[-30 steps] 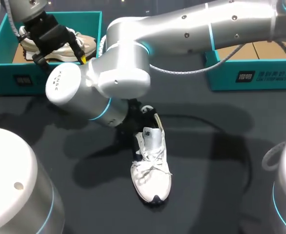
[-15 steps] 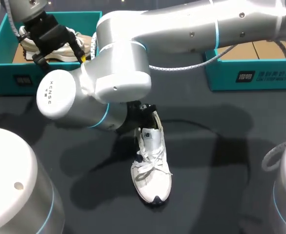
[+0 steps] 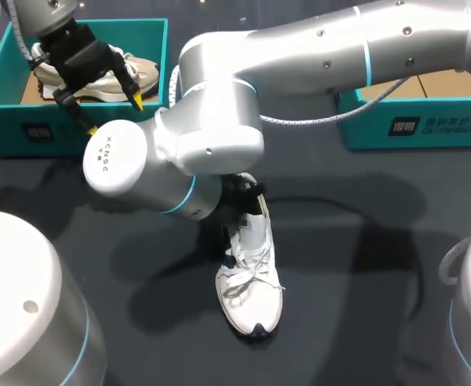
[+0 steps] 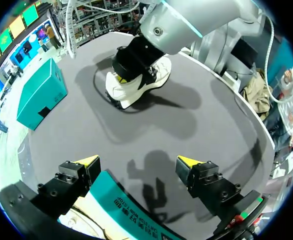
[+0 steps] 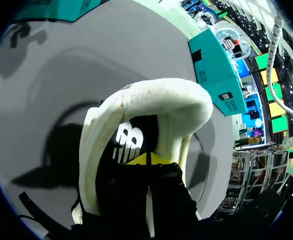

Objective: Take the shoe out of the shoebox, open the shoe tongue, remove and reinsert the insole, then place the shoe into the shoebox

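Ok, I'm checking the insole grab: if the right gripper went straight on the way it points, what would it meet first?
Probably the inside of the shoe: the right gripper sits in its opening, pointing at the black surface with the white logo. Depth is unclear.

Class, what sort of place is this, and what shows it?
Probably a robotics lab bench: a left arm and right arm hang over a dark table holding a white sneaker and teal shoeboxes.

We see the shoe [image 3: 250,277] near the middle of the table [image 3: 364,305], one shoebox [image 3: 10,121] (a second shoe [image 3: 143,71] in it) at its far left corner, another box [image 3: 428,125] far right.
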Robot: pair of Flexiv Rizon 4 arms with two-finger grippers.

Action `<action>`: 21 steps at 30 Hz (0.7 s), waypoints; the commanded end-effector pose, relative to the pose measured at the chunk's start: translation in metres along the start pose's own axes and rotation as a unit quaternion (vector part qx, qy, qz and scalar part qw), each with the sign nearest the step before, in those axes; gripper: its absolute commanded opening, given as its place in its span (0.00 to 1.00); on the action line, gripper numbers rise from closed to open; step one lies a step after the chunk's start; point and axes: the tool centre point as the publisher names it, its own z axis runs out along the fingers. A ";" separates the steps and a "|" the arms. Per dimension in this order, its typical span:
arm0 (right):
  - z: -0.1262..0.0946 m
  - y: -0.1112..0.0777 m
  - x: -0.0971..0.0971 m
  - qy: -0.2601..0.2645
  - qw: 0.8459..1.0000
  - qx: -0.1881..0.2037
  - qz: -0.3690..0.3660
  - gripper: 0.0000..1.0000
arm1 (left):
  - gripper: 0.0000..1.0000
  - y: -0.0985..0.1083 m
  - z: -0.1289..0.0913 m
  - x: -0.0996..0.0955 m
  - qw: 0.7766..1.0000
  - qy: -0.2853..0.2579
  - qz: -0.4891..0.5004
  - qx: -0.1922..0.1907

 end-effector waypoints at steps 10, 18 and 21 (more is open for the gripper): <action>0.016 -0.016 0.023 0.118 0.992 0.025 -0.020 0.00 | 1.00 0.000 0.000 0.000 1.000 0.000 0.000 -0.001; -0.024 -0.009 -0.008 0.125 0.992 -0.015 -0.015 0.00 | 1.00 0.000 0.000 0.000 1.000 0.000 0.000 -0.001; -0.031 -0.004 -0.017 0.130 0.991 -0.024 -0.012 0.00 | 1.00 0.000 0.000 0.000 1.000 0.000 0.000 -0.001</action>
